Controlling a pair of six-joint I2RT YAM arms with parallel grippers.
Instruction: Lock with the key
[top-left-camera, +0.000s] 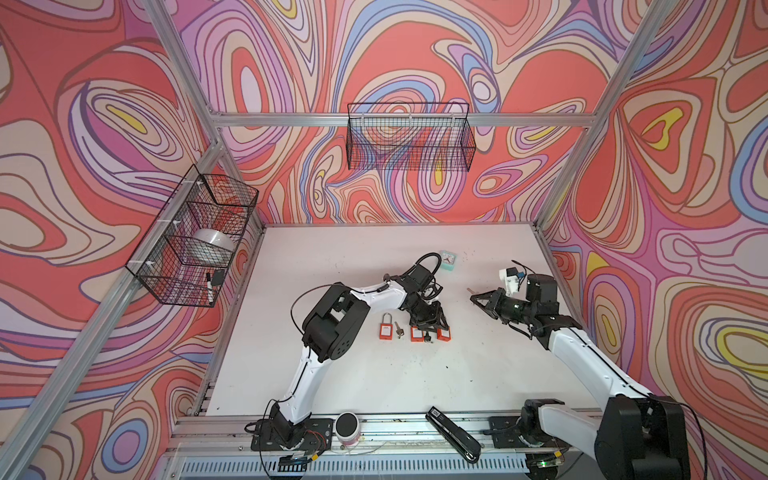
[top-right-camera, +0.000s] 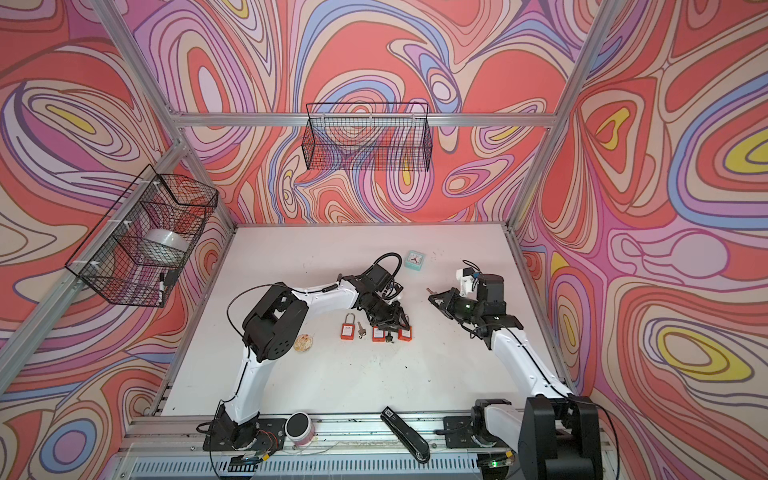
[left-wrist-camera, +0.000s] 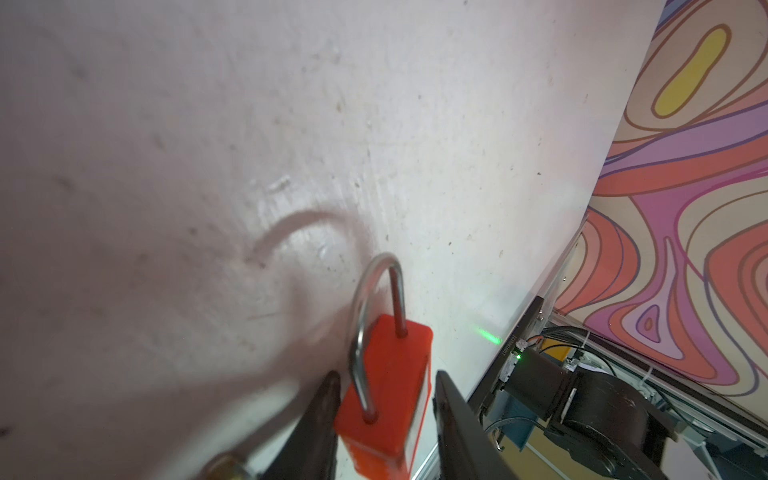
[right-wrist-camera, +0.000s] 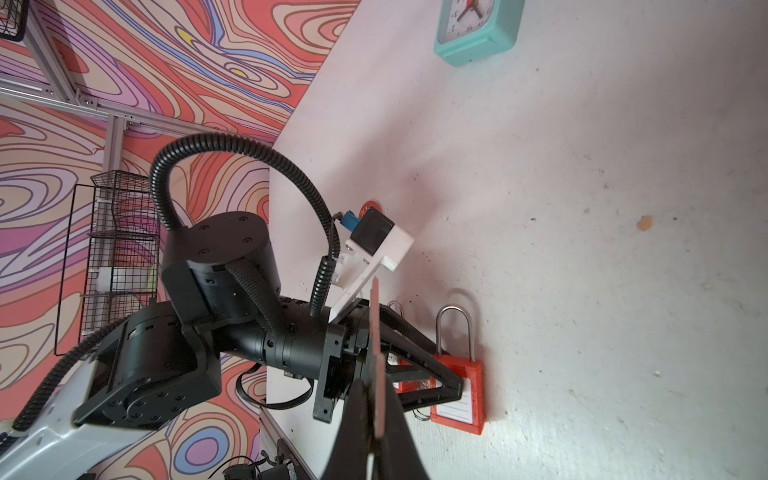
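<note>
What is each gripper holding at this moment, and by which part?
Right gripper pinches the flat metal key by one end, the rest sticking out. Left gripper straddles the orange plastic padlock loosely, a gap showing: not held.

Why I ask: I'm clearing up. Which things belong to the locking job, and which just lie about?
Job: left padlock, middle padlock, right padlock, key in right gripper, loose key.
Lying about: teal clock, black stapler, white roll in wire basket.

white table (top-left-camera: 374, 374), three orange padlocks (top-left-camera: 386, 331), loose key (top-left-camera: 399, 330), teal clock (top-left-camera: 448, 259)
</note>
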